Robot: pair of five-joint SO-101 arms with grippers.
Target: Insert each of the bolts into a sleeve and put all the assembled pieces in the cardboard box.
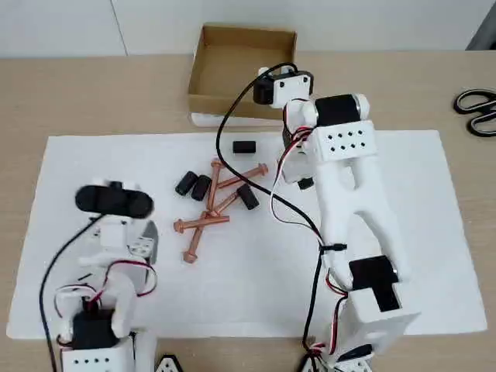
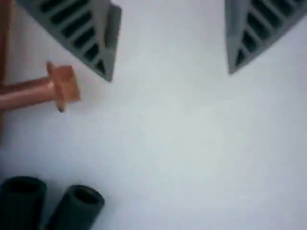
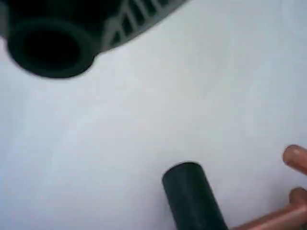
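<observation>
Several copper bolts lie crossed in a pile on the white sheet. Black sleeves lie around them: a pair to the pile's left, one to its right, one nearer the cardboard box. My right gripper hangs right of the pile, shut on a black sleeve that sits against its grey finger; another sleeve and plain bolt ends lie below it. My left gripper stands open over bare sheet, a bolt head just beside one finger and two sleeves farther off.
The open-topped box stands at the table's far edge, behind the right arm's wrist. Scissors lie on the wood at the far right. Black cables loop over the sheet near the pile. The sheet right of the right arm is bare.
</observation>
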